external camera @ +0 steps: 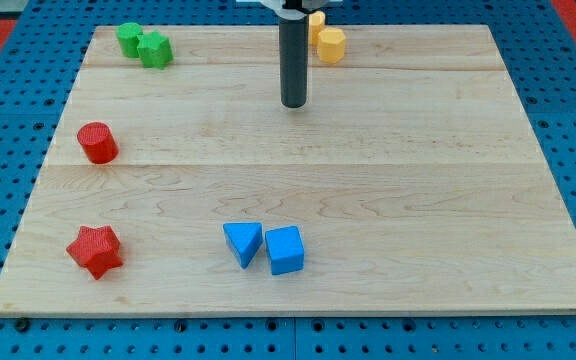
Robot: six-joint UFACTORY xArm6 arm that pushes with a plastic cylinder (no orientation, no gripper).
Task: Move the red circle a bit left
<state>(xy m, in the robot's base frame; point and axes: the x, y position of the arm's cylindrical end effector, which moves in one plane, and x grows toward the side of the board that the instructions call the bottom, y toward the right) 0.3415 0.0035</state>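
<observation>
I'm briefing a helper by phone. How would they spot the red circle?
Start at the wooden board's left edge, about halfway up. The red circle sits there alone, a round cylinder, unlike the spiky red star below it; my tip is far to its right.

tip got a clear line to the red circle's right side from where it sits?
Probably yes. My tip sits up the board, to the view's right of the red circle, with only bare wood between them. The green blocks lie above that path and the red star well below.
</observation>
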